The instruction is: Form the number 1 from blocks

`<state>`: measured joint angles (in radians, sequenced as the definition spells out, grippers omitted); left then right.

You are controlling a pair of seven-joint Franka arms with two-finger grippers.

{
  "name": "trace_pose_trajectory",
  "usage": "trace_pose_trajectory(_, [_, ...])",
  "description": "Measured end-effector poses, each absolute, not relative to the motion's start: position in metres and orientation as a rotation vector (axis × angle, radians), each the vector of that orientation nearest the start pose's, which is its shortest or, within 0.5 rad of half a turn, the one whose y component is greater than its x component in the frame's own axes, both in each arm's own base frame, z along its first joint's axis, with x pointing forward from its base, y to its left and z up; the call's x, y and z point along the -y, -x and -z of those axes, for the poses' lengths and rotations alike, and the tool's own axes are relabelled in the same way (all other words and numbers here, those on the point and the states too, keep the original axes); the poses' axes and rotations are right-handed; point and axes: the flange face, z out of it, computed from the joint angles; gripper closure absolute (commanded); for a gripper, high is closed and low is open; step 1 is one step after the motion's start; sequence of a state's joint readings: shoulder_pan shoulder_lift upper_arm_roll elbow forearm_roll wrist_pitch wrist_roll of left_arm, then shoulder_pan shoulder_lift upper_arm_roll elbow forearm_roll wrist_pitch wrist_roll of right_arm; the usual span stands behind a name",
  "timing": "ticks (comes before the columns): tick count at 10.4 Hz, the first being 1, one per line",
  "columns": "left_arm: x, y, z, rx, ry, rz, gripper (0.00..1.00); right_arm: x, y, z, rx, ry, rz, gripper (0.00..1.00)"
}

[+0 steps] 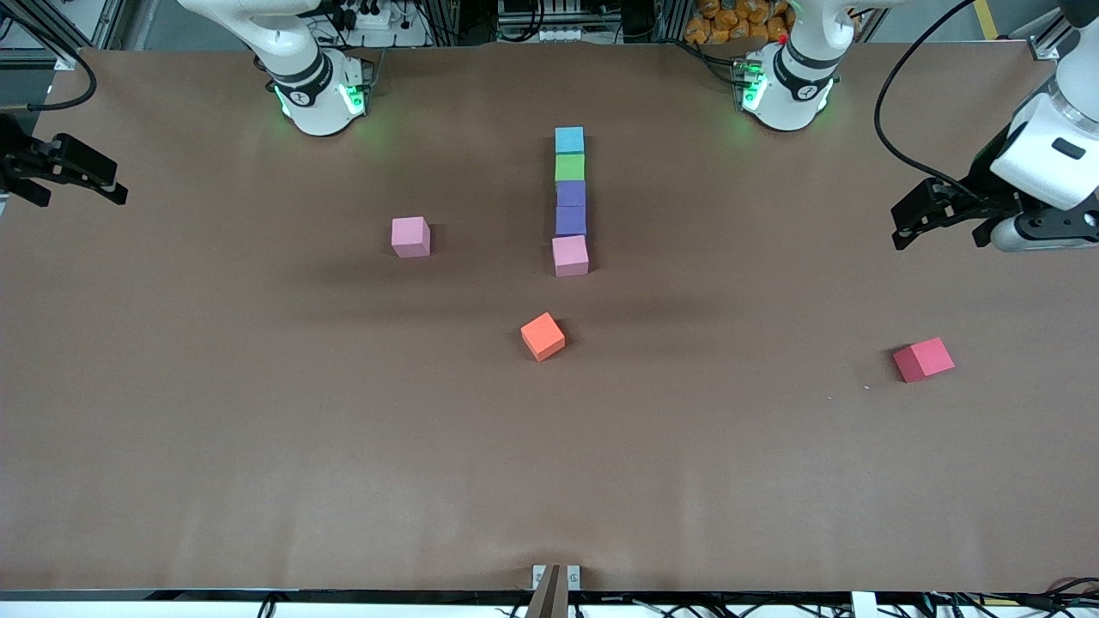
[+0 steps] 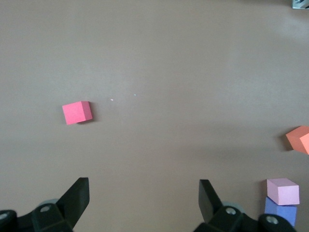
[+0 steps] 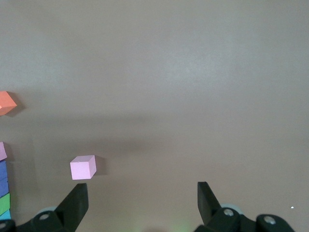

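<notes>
Five blocks form a straight column mid-table: light blue (image 1: 569, 139) nearest the robot bases, then green (image 1: 569, 166), two purple (image 1: 571, 207), and pink (image 1: 570, 255) nearest the front camera. A second pink block (image 1: 410, 236) (image 3: 83, 167) lies apart, toward the right arm's end. An orange block (image 1: 543, 336) (image 2: 299, 139) sits nearer the camera than the column. A red block (image 1: 923, 360) (image 2: 77, 112) lies toward the left arm's end. My left gripper (image 1: 936, 225) (image 2: 144, 193) hangs open and empty over the table toward its own end. My right gripper (image 1: 79, 190) (image 3: 142, 193) is open and empty at the other end.
The brown table cover (image 1: 258, 429) is bare around the blocks. Both arm bases (image 1: 318, 94) (image 1: 786, 86) stand along the table edge farthest from the camera. A small bracket (image 1: 555, 579) sits at the edge nearest the camera.
</notes>
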<state>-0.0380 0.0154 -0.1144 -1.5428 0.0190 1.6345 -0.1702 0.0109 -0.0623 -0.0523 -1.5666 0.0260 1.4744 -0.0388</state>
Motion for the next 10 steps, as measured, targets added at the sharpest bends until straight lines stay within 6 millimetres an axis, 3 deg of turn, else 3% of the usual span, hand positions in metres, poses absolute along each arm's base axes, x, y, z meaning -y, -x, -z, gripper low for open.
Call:
trace_pose_trajectory(3, [0.065, -0.56, -0.6327, -0.042, 3.128, 0.084, 0.0, 0.0198, -0.5247, -0.6517, 0.003, 3.111, -0.046, 0.0])
trace_pose_trajectory(10, [0.0644, -0.5598, -0.6314, -0.062, 3.121, 0.078, 0.0, 0.02, -0.5246, -0.6516, 0.006, 3.112, -0.047, 0.0])
